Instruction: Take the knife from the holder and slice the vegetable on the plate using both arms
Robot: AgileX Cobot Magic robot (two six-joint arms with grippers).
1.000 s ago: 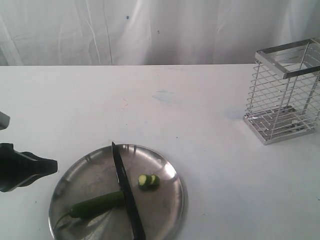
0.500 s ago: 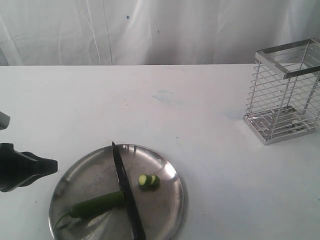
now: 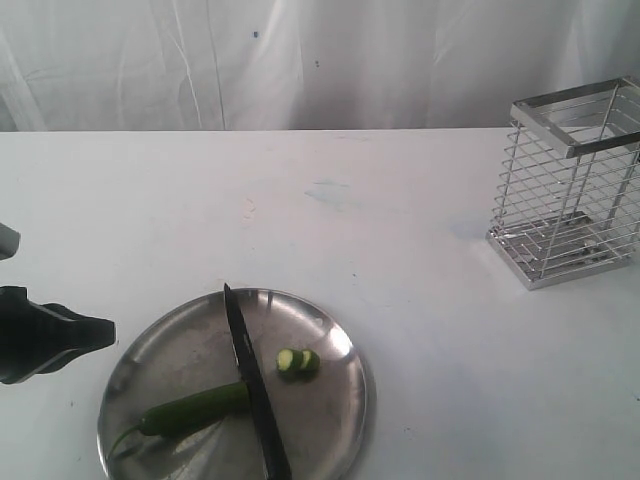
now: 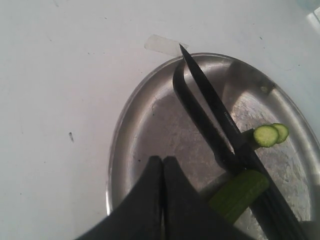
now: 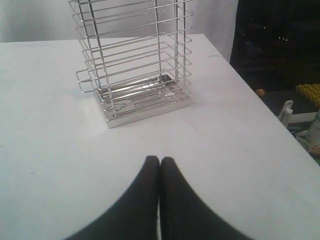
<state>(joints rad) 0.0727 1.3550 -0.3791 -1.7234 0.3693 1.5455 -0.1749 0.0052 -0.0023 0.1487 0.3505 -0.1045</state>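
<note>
Lower left of exterior frame: round brushed-steel plate (image 3: 330,340), grey-silver, carrying a long black-bladed knife (image 3: 254,390), a slender dark green cucumber (image 3: 195,407) and pale green cut slices (image 3: 298,361). Right edge: boxy shiny silver wire holder (image 3: 570,190) with a horizontal-bar grid pattern, on a plain white table (image 3: 400,210); white wrinkled curtain (image 3: 300,60) on top.

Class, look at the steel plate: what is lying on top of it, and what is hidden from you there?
On the plate lie the knife, the cucumber and two cut slices. The knife's handle crosses the cucumber's cut end. It runs out of frame.
</note>
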